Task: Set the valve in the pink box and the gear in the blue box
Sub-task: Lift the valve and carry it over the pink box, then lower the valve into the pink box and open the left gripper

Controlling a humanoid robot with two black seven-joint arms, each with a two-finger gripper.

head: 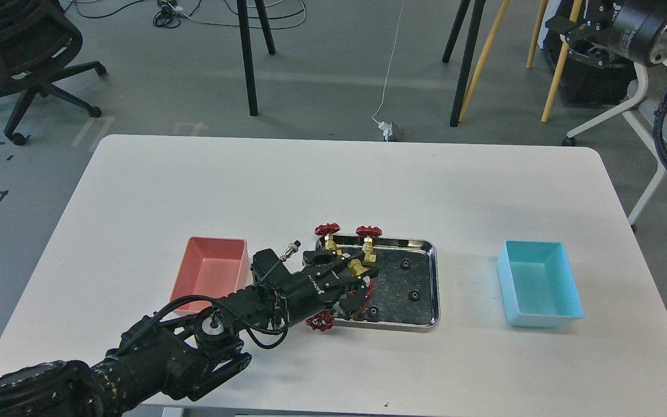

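My left gripper (pixel 358 277) reaches over the left part of the steel tray (pixel 435 278) and is shut on a valve (pixel 358 267), whose brass body shows between the fingers, with its red handwheel just below. Two more valves (pixel 369 243) lie at the tray's back left. Another valve (pixel 319 321) lies at the tray's front left edge, partly under my arm. Black gears (pixel 405 264) lie on the tray's right half. The pink box (pixel 212 272) sits left of the tray, the blue box (pixel 539 284) to the right. My right gripper (pixel 571 30) hangs high at the top right, off the table.
The white table's far edge (pixel 339 142) lies behind the tray. Black and wooden stand legs (pixel 466 63), a cable and an office chair (pixel 15 52) are on the floor beyond it.
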